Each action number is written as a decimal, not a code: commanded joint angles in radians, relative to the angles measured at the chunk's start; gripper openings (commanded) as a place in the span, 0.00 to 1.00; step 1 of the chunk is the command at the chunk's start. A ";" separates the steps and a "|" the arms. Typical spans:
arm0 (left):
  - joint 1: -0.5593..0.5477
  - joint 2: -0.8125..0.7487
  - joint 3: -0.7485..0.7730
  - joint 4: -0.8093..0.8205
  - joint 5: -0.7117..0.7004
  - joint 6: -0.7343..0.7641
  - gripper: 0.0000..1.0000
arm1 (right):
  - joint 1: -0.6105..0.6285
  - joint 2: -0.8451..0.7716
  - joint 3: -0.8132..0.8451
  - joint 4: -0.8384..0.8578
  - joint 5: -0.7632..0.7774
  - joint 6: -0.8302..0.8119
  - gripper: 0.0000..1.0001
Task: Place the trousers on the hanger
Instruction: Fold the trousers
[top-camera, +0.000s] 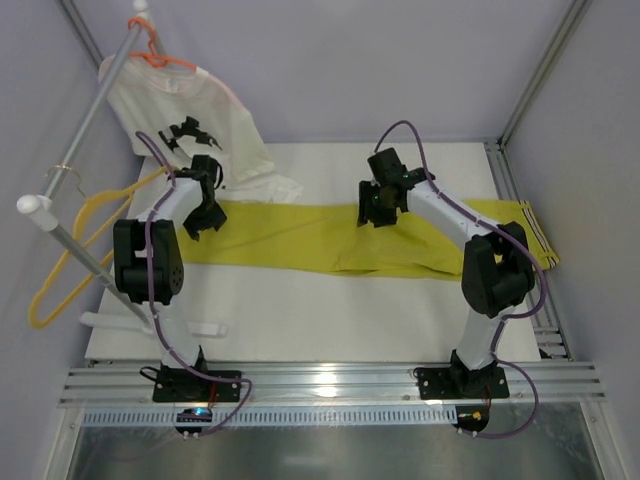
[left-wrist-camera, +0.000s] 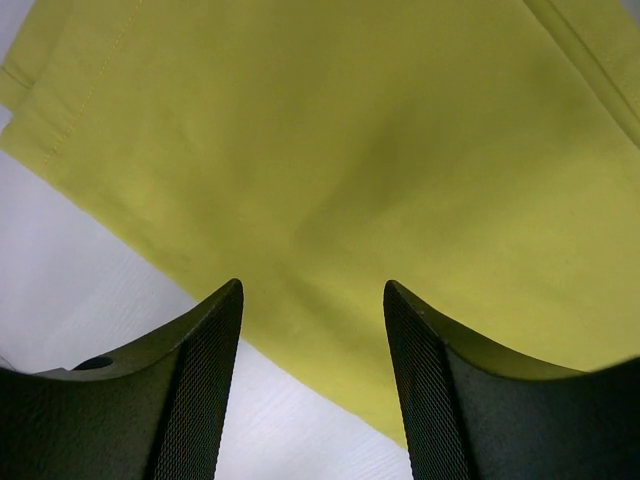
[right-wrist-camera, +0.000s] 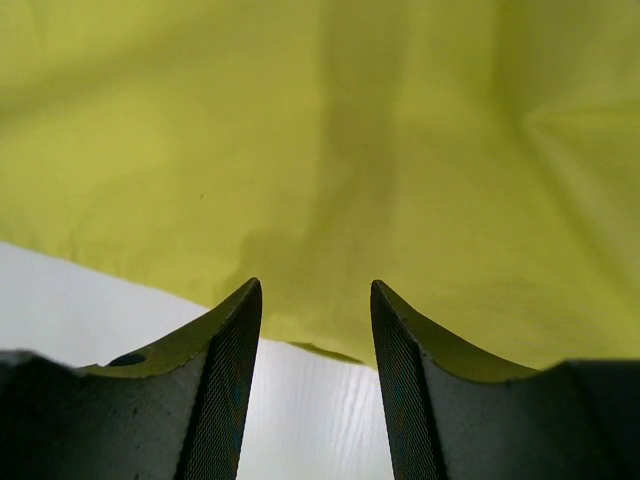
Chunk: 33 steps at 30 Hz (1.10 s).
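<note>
**Both grippers open above the flat trousers**

Top view: the trousers (top-camera: 300, 235) lie stretched flat across the table (top-camera: 300, 320), with their striped band at the right end. The left gripper (top-camera: 205, 215) is over their left end and the right gripper (top-camera: 375, 210) is over their middle. The hanger (top-camera: 75, 250) hangs from a rail (top-camera: 90, 120) to the left of the trousers, off the table. A white T-shirt (top-camera: 190, 120) hangs behind their left end.

Left wrist: the fingers (left-wrist-camera: 205, 380) are spread wide. The trousers' edge runs diagonally beneath them, with cloth ahead and bare table to the left.

Right wrist: the fingers (right-wrist-camera: 225, 380) are spread. The trousers fill the view ahead and their near edge crosses just at the fingertips, with bare table below it.
</note>
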<state>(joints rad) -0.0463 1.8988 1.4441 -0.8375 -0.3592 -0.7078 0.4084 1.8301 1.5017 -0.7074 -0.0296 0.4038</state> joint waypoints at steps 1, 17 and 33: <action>0.017 0.091 0.077 -0.023 -0.026 0.013 0.60 | 0.076 -0.014 -0.072 0.075 -0.038 0.015 0.51; 0.022 0.114 0.161 -0.138 -0.153 0.008 0.60 | 0.220 0.041 -0.307 0.235 0.011 0.055 0.50; -0.288 -0.090 0.058 -0.020 0.014 0.044 0.60 | 0.306 -0.023 -0.374 0.189 0.071 0.164 0.50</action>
<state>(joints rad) -0.3038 1.8519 1.5082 -0.9127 -0.4160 -0.6712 0.6868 1.8294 1.1614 -0.4767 0.0704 0.4915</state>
